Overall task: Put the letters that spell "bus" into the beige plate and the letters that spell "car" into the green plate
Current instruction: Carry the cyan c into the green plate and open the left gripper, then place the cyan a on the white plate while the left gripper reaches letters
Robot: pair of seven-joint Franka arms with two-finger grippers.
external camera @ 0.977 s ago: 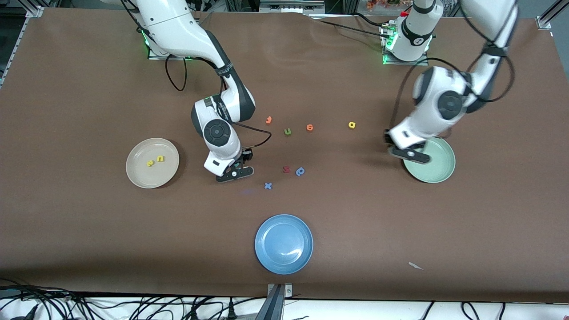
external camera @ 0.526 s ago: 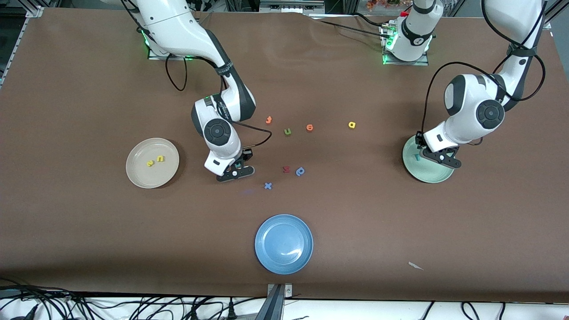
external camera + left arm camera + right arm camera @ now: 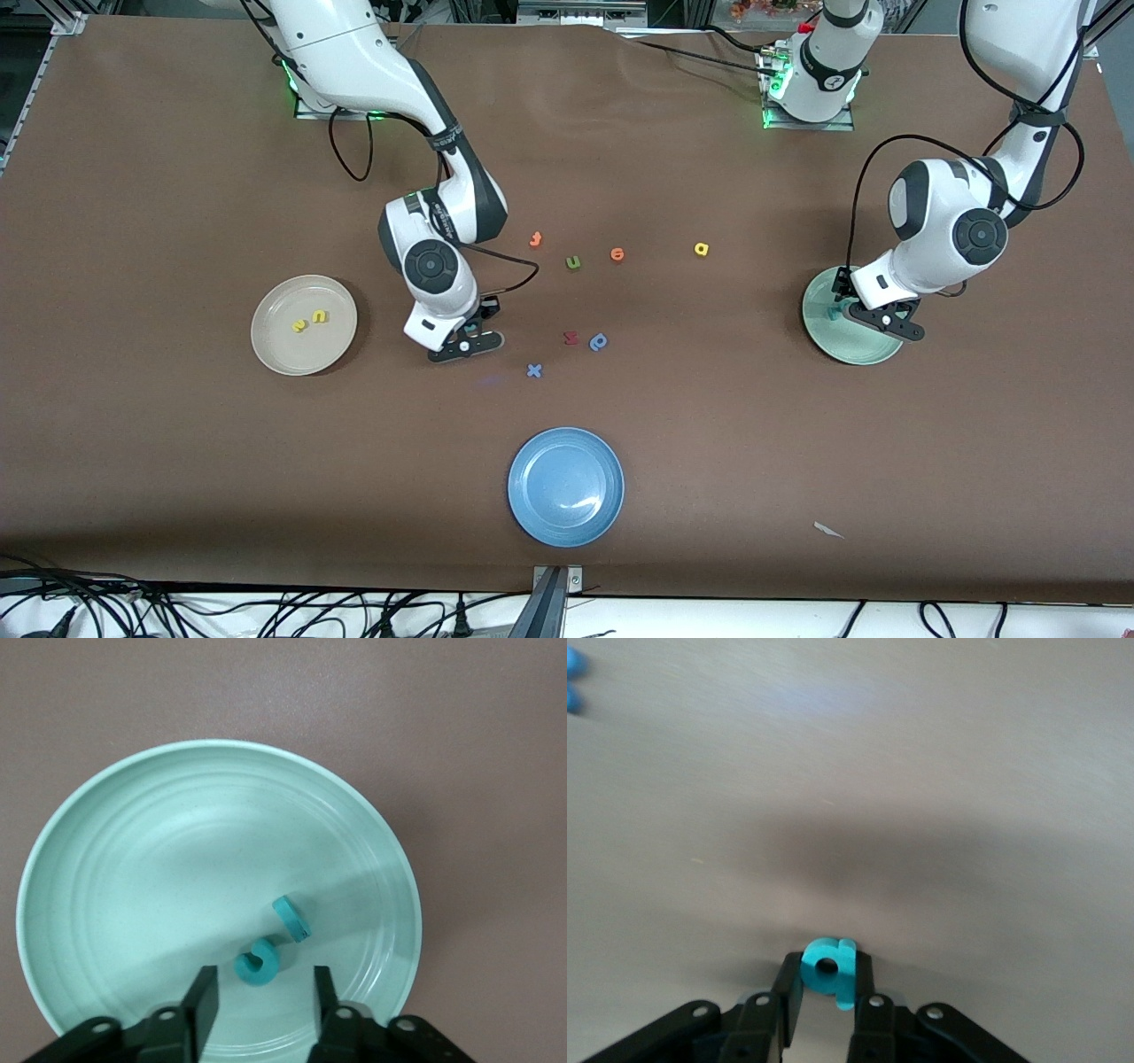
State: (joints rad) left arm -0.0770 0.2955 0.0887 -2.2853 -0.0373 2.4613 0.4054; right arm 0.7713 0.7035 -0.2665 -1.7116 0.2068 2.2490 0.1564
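The green plate (image 3: 842,344) sits at the left arm's end of the table. In the left wrist view a teal "c" (image 3: 259,961) and a teal "r" (image 3: 291,918) lie in this plate (image 3: 106,904). My left gripper (image 3: 864,317) (image 3: 264,992) hovers open just over the plate, the "c" loose between its fingers. The beige plate (image 3: 275,341) holds a yellow "s" (image 3: 299,326) and a yellow "u" (image 3: 319,316). Beside that plate my right gripper (image 3: 468,340) (image 3: 826,981) is shut on the teal "b" (image 3: 828,967), low at the table. The yellow "a" (image 3: 701,249) lies on the table.
Loose letters lie mid-table: an orange "t" (image 3: 535,239), a green "u" (image 3: 573,262), an orange round letter (image 3: 617,255), a red letter (image 3: 570,338), a blue "p" (image 3: 599,341) and a blue "x" (image 3: 533,370). A blue plate (image 3: 566,486) sits nearest the front camera.
My left arm swung over the green plate and its gripper opened, leaving the teal "c" in the plate. My right gripper closed on the teal "b".
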